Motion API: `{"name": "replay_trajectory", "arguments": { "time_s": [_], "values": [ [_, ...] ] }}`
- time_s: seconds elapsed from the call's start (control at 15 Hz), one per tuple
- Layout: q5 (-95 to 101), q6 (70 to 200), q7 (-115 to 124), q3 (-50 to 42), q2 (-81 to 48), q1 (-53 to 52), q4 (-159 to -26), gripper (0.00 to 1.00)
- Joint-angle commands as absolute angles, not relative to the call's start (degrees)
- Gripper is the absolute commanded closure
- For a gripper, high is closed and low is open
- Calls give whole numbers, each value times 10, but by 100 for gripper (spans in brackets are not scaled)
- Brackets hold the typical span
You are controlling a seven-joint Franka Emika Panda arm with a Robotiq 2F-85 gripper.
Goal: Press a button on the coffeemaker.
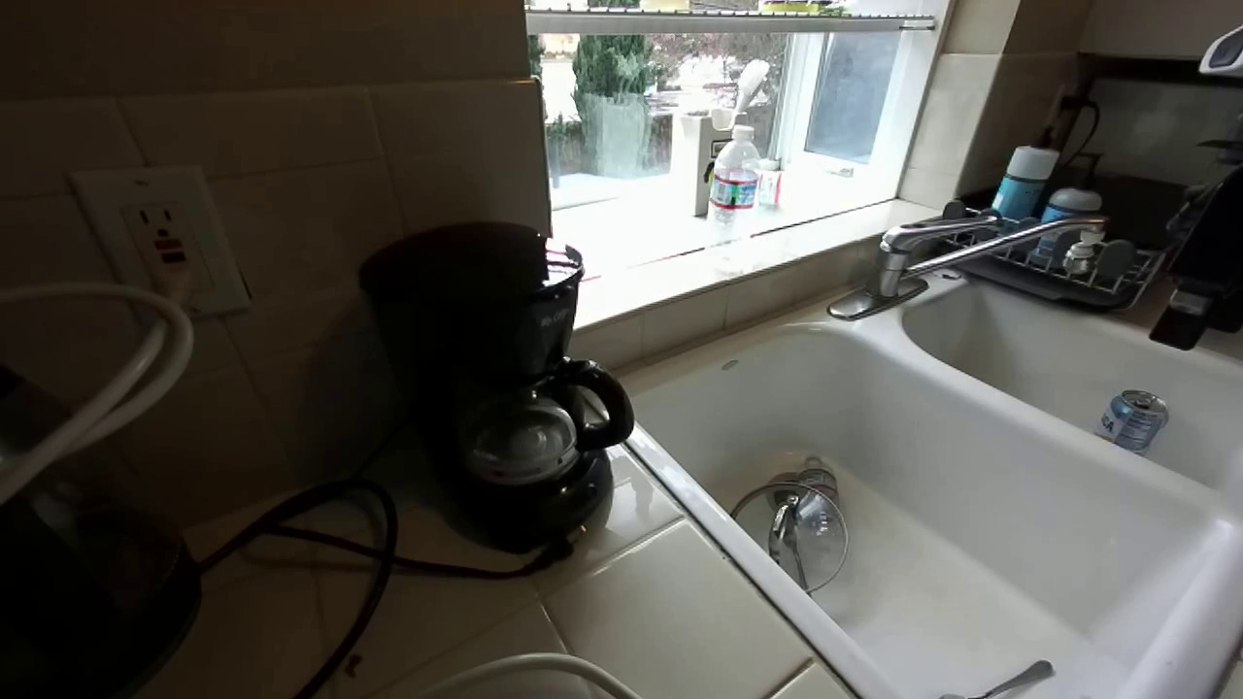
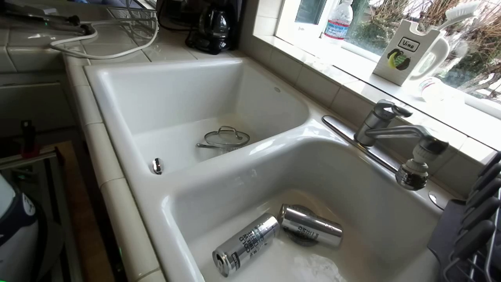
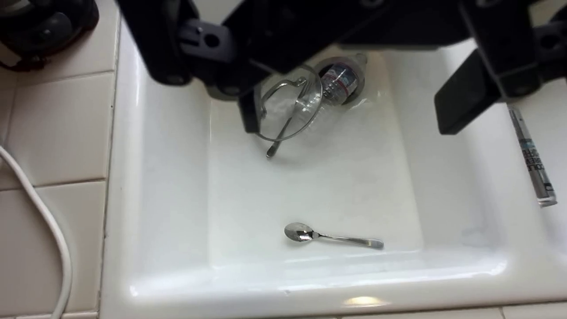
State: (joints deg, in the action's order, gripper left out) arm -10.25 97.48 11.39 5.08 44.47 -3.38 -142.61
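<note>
The black coffeemaker point(image 1: 476, 320) stands upright on the tiled counter beside the sink, its glass carafe point(image 1: 524, 442) in place. It also shows in an exterior view point(image 2: 215, 27) and, cut off, at the top left of the wrist view point(image 3: 44, 29). A small bright spot shows low on its base; I cannot make out a button clearly. My gripper point(image 3: 352, 117) is open and empty in the wrist view, its fingers wide apart above the sink basin, to the right of the coffeemaker and apart from it. A dark part of the gripper point(image 1: 1180, 316) shows at an exterior view's right edge.
The double sink point(image 2: 180, 192) holds a glass lid point(image 2: 227, 138), a spoon point(image 3: 332, 237) and cans point(image 2: 246, 244). The faucet point(image 2: 391, 125) stands behind it. A black cord point(image 1: 388, 544), white cable point(image 3: 48, 217) and dark rounded object point(image 1: 87, 602) lie near the coffeemaker.
</note>
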Motion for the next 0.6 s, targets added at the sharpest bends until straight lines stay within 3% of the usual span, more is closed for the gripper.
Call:
{"name": "replay_trajectory", "arguments": {
  "time_s": [0.0, 0.33, 0.53],
  "values": [
    [-131, 977, 164, 117, 391, -52, -1368, 0],
    [-169, 1013, 278, 223, 278, -75, -1289, 0],
    [-147, 1129, 328, 263, 235, -79, -1285, 0]
  ]
}}
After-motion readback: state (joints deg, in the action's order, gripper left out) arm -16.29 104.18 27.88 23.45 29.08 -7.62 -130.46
